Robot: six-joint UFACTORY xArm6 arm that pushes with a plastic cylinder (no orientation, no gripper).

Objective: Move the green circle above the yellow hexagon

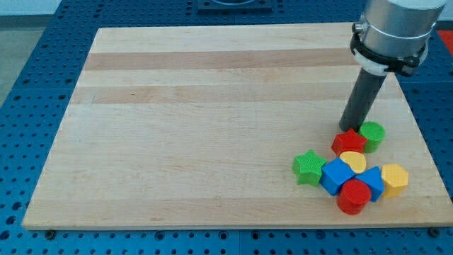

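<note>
The green circle (372,135) lies at the view's lower right, touching a red star (349,142) on its left. The yellow hexagon (394,179) lies below and a little right of it, near the board's right edge. My tip (347,128) rests on the board just above the red star and left of the green circle, close to both. The rod rises up and to the right from there.
A cluster sits beside the hexagon: a yellow heart (353,161), a blue block (336,176), a second blue block (372,183), a red cylinder (353,196) and a green star (308,168). The wooden board (212,106) ends near the hexagon.
</note>
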